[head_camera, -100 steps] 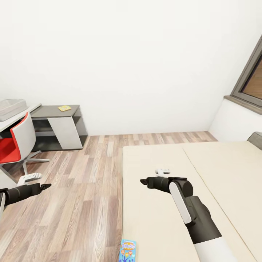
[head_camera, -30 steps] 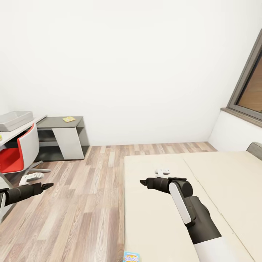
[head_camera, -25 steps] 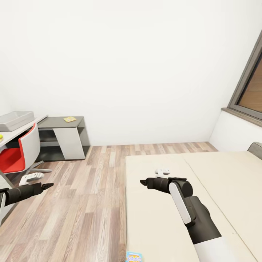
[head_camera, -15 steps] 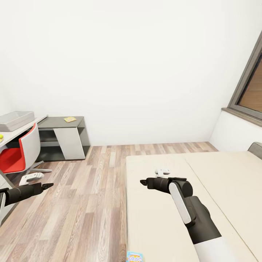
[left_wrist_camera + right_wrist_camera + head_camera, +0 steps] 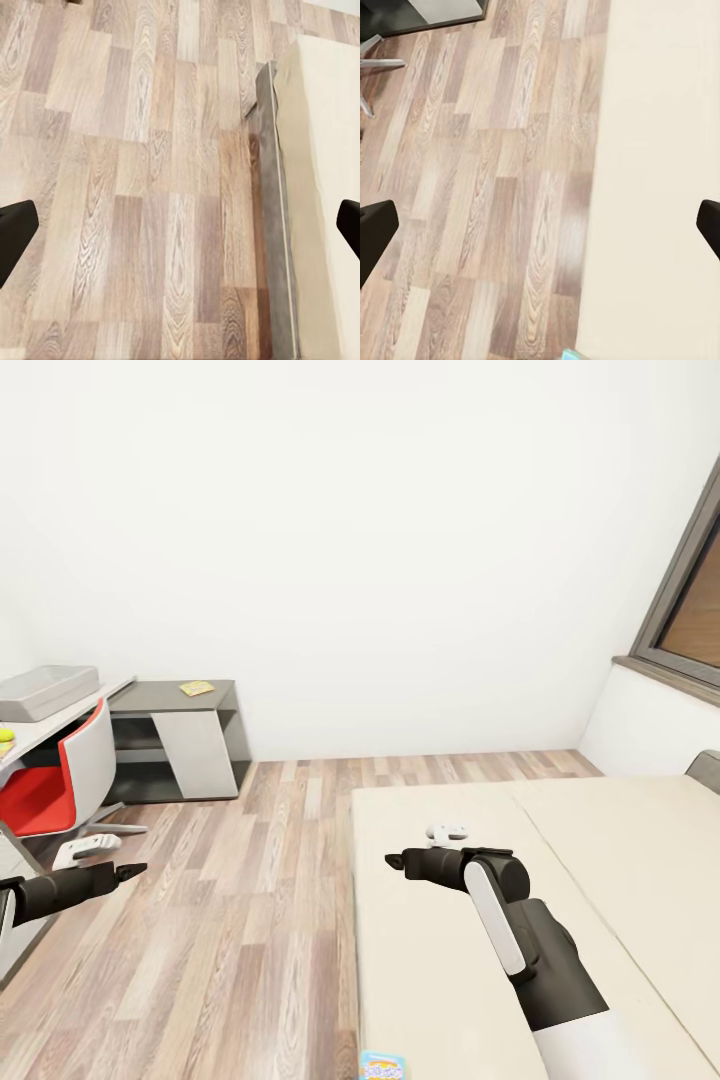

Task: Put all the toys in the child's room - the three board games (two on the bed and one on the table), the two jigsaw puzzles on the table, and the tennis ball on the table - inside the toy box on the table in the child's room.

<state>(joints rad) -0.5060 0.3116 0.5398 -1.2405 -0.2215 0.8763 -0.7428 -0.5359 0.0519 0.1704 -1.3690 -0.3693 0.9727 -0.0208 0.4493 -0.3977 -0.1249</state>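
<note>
The light blue board game [image 5: 383,1066] lies at the near edge of the bed [image 5: 600,840]. Far left, the grey toy box [image 5: 45,691] sits on the white surface [image 5: 60,722], a tennis ball [image 5: 6,735] apparently just beside it. Both left gripper [image 5: 180,225] and right gripper [image 5: 540,229] have fingers spread apart, empty.

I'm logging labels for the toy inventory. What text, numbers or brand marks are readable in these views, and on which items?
Nothing can be read for certain.
Light blue board game at the bed's near edge: white lettering shows, cut off by the frame and too blurred to read.
Yellow item on the grey side cabinet: too small to tell any print.
</note>
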